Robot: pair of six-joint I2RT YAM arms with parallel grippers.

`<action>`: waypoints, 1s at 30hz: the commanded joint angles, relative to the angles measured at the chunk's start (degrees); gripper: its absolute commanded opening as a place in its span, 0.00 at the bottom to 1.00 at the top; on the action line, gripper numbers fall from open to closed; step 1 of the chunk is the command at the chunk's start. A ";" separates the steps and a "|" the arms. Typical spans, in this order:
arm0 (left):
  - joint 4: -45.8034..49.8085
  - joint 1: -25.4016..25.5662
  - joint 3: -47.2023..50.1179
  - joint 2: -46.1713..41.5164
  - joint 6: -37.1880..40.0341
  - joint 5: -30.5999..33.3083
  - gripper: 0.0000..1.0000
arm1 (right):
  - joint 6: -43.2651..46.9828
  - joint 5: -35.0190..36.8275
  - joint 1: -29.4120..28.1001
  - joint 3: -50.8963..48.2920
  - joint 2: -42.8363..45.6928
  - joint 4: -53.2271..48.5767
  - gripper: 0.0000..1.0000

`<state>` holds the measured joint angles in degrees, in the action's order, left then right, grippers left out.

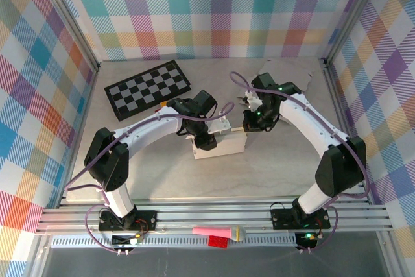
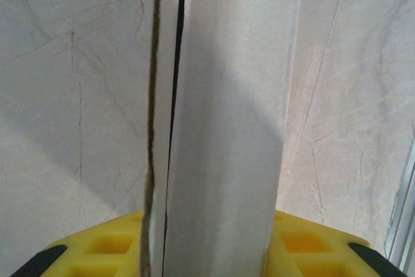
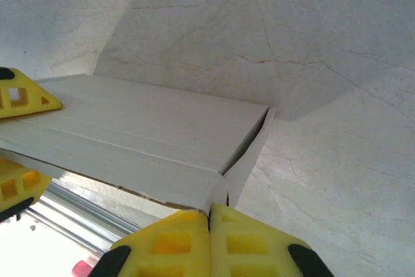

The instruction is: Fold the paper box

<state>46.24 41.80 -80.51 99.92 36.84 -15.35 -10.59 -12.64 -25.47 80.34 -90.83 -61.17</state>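
The white paper box (image 1: pixel 224 145) lies in the middle of the table, partly folded. From the left, my left gripper (image 1: pixel 206 139) is partly open around one of its upright walls. In the left wrist view that wall (image 2: pixel 220 147) stands between the yellow fingers (image 2: pixel 311 244). My right gripper (image 1: pixel 249 123) is at the box's right end. In the right wrist view its yellow fingers (image 3: pixel 168 244) are pressed together (image 3: pixel 209 215) on the thin corner flap (image 3: pixel 246 160) of the box (image 3: pixel 142 134). The left gripper's fingertips (image 3: pixel 26 92) show at that view's left edge.
A black-and-white checkerboard (image 1: pixel 148 87) lies at the back left. A crumpled white sheet (image 1: pixel 288 69) sits at the back right. A pink and red item (image 1: pixel 217 233) rests on the front rail. Plaid walls close in the table on three sides.
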 commanded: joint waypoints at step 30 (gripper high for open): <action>-1.25 -1.11 -0.51 0.13 -4.41 1.37 0.43 | 2.75 4.53 -3.08 -15.41 10.43 12.17 0.00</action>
<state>46.22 41.69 -80.51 99.92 33.76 -14.26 -8.67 -9.32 -27.51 66.39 -80.03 -47.62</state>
